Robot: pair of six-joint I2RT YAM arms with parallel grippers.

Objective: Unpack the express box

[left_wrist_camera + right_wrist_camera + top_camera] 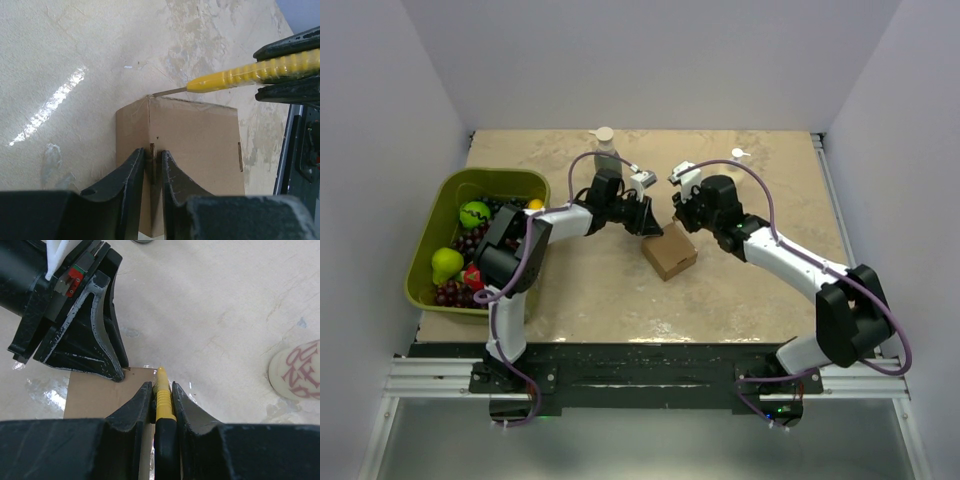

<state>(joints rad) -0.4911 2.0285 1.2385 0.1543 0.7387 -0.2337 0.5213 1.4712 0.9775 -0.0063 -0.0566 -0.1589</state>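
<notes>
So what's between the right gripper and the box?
A yellow-handled tool, clamped in the right gripper, its thin metal tip at the box corner; clearest in the left wrist view.

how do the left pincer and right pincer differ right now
The left pincer pinches an edge of the express box; the right pincer clamps a yellow-handled tool. The left pincer reaches in from the green bin side, the right pincer from the opposite side. Both have jaws nearly together and meet at the box.
</notes>
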